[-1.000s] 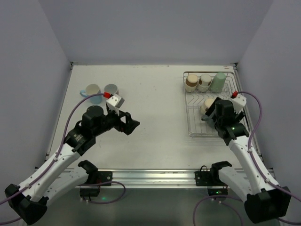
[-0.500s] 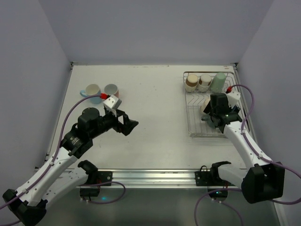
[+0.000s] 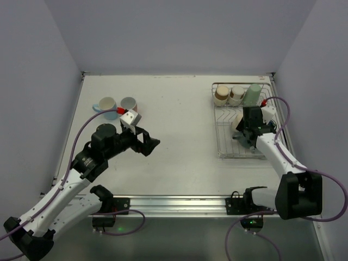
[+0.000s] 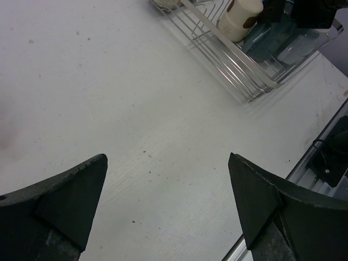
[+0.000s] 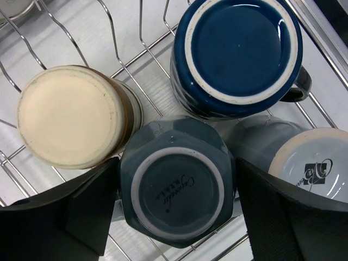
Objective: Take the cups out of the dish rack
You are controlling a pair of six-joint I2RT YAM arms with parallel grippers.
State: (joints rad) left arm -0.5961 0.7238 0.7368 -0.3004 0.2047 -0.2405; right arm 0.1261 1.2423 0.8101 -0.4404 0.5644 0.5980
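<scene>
Well left of the dish rack (image 3: 228,154): two cups (image 3: 107,103) out on the table (image 3: 179,109), and nearer, the left gripper (image 3: 151,144), fingers wide apart, empty. Inside the dish rack, at its near end: the right gripper (image 5: 176,163), fingers spread either side of an upturned grey-teal mug (image 5: 176,190), not visibly clamped. Crowded there by a cream-based mug (image 5: 68,114), a dark blue mug (image 5: 236,51) and a grey mug (image 5: 296,163). Likely trouble: closing off-centre and slipping on the faceted wall, or knocking and dragging the neighbours on the lift.

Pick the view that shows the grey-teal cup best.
Right wrist: the grey-teal cup sits close up, upside down between the fingers of the right gripper. Top external partly hides it under that gripper; left wrist shows it only small and partly covered, in the distant rack.
</scene>
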